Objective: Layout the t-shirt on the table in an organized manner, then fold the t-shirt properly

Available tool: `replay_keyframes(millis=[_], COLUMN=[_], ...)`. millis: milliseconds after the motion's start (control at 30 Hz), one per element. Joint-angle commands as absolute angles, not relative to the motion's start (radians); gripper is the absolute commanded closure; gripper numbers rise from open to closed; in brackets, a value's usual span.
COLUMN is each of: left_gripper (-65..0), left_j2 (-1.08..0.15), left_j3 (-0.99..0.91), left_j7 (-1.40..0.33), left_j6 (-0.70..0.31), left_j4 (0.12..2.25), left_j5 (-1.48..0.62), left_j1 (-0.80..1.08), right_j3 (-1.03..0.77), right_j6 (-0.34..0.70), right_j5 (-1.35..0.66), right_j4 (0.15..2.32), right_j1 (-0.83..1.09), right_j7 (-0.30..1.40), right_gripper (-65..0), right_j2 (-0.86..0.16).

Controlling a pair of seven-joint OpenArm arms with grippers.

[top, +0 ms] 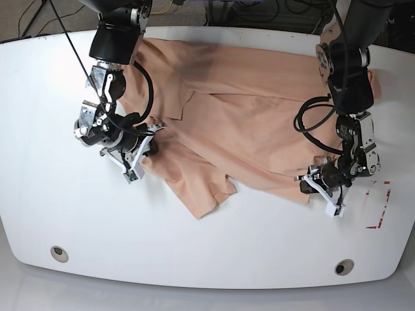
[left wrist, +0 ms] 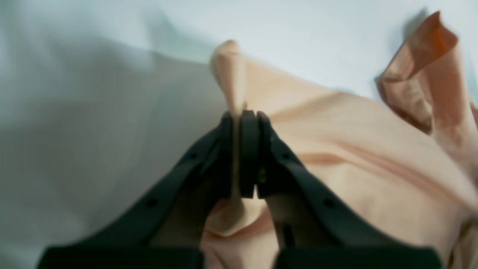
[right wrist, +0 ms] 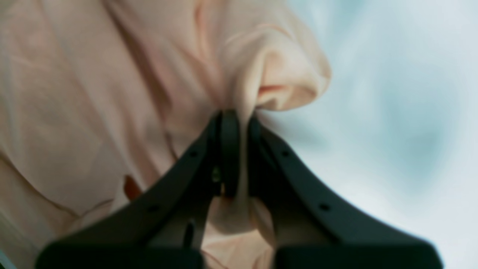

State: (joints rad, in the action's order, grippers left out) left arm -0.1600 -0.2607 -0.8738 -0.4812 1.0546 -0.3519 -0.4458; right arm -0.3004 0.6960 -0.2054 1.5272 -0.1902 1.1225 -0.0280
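So nearest the front edge of the table (top: 207,259) there are two small round holes (top: 59,253), one toward each corner, with bare glossy white between them. A bit of red marking (top: 382,210) sits by one front corner, just outside the left gripper (top: 310,183).

That left gripper is down at the table with its jaws pinched tight on a thin fold of the t-shirt (top: 259,116). In its wrist view the left gripper (left wrist: 242,116) has peach cloth squeezed flat between the dark fingers (left wrist: 249,149), a little nub of fabric poking up past the tips, and the rest of the shirt (left wrist: 354,157) spreading off to one side and rumpling up at the far corner.

Across the table, the right gripper (top: 144,144) is also clamped on the shirt, at the opposite edge. Its wrist view shows the right gripper (right wrist: 239,116) closed on a bunched fold, the cloth (right wrist: 93,93) puffing out just beyond the tips and hanging wide to one side, white table on the other.

The shirt itself lies between the two grippers and runs back to the far edge of the table, plain side up as far as I can tell. It's spread out but wrinkled, with a flap pointing toward the front between the grippers and a sleeve near the far corner behind the left arm.
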Motion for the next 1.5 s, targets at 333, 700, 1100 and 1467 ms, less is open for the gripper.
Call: replay_keyframes(millis=[333,700,1100,1467], left_gripper=[0.0,0.0,0.0,0.0], left_j2=[-0.219,-0.252,-0.255,-0.338], left_j3=[-0.392,-0.421,-0.447,-0.444], left_j7=[-1.049,-1.096,-1.127,-1.130], left_j6=[-0.490,-0.542,-0.573,-0.593], left_j4=[1.488,1.615,1.616,1.531], left_j5=[-0.490,-0.532,-0.527,-0.530], left_j1=[-0.397,-0.487,-0.782,-1.112], right_j3=[-0.318,-0.318,-0.292,-0.148], right_j6=[0.698,0.698,0.698,0.698], right_j5=[-0.220,-0.220,-0.220,-0.228], right_j4=[1.730,1.784,1.526,1.207], right_j1=[-0.263,-0.400,-0.805,-1.311], right_j7=[1.194,1.262,1.265,1.259], right_gripper=[-1.7,-1.7,-1.9,-1.9], right_j2=[-0.035,-0.073,-0.217,-0.386])
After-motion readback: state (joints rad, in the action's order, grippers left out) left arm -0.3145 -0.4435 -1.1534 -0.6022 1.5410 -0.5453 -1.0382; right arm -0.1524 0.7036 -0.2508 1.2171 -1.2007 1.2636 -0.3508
